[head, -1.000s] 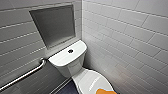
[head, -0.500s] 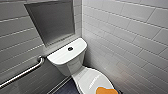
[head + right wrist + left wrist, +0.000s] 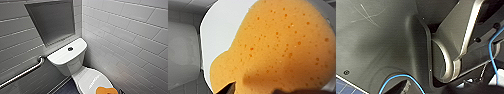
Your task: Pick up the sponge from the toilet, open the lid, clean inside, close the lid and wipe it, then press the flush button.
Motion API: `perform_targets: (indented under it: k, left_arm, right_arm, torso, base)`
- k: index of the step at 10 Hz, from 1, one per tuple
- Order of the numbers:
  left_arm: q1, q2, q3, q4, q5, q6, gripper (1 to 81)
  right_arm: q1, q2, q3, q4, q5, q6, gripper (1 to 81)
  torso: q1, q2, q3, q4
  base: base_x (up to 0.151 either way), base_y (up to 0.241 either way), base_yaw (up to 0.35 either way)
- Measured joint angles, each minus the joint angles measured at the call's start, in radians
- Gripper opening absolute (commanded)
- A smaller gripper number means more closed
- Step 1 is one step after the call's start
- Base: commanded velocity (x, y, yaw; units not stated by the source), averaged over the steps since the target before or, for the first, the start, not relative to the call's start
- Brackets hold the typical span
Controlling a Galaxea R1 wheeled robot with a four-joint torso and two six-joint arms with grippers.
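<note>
lengthwise from tank (image 3: pixel 67 53), lid (image 3: pixel 87 78) under sponge (image 3: pixel 107 90)

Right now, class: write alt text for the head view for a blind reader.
A white ceramic toilet stands in a white-tiled corner, its glossy white oval lid shut, an orange sponge at the lid's near end. A dark round flush button sits atop the tank, under a grey wall niche.
</note>
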Motion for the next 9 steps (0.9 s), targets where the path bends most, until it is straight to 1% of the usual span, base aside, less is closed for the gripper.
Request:
perform_targets:
  k: [5,7,9]
  left_arm:
    - [0.000,0.000,-0.016,0.000,0.002,-0.009,81.1]
    - [0.000,0.000,-0.018,0.000,0.005,-0.009,81.1]
    - [0.000,0.000,-0.018,0.000,0.006,-0.010,81.1]
  right_arm:
    - [-0.002,0.064,-0.148,-0.001,0.004,0.010,81.1]
    - [0.005,0.073,-0.170,-0.007,-0.005,0.017,81.1]
    - [0.035,0.094,-0.210,-0.023,-0.005,0.010,81.1]
  torso:
    - [0.000,0.000,0.000,0.000]
    - [0.000,-0.001,0.000,0.000]
    - [0.000,-0.001,0.000,0.000]
  base:
    - [0.000,0.000,0.000]
    - [0.000,0.000,0.000]
    - [0.000,0.000,0.000]
